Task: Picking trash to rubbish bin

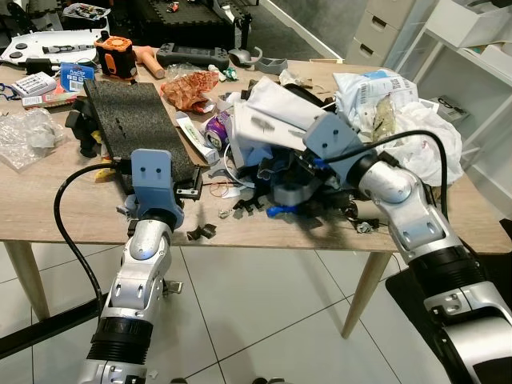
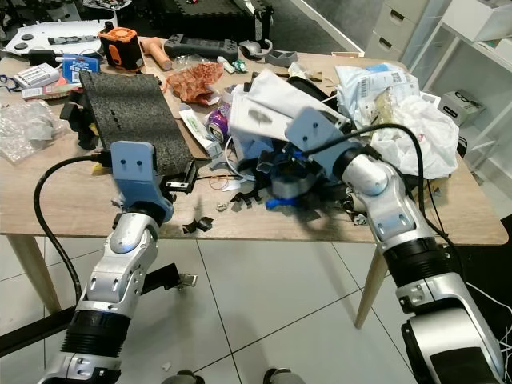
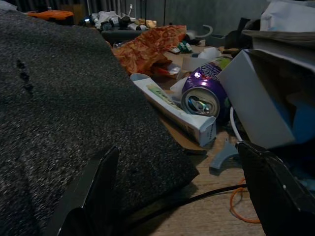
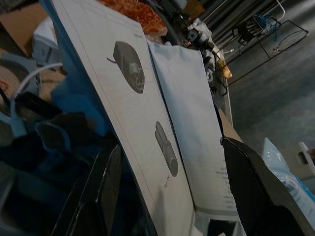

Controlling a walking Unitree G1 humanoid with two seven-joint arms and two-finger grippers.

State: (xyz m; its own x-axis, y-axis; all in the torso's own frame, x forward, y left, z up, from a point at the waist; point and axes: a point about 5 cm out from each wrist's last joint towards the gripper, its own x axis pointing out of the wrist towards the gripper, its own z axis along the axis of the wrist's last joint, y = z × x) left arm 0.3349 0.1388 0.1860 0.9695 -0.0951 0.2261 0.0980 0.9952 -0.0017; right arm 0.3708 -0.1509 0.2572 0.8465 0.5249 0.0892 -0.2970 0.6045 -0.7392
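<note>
Reaching into the heap of mixed rubbish on the light wooden table, the right gripper has its two black fingers spread wide around a white printed cardboard box, which lies between them but is not yet clamped. The left gripper, fingers likewise apart and empty, rests at the near end of a dark speckled foam slab, with a crushed purple drink can just ahead of its fingertips. No rubbish bin can be seen from either hand, so the trash presumably waits in one pile for carrying off.
</note>
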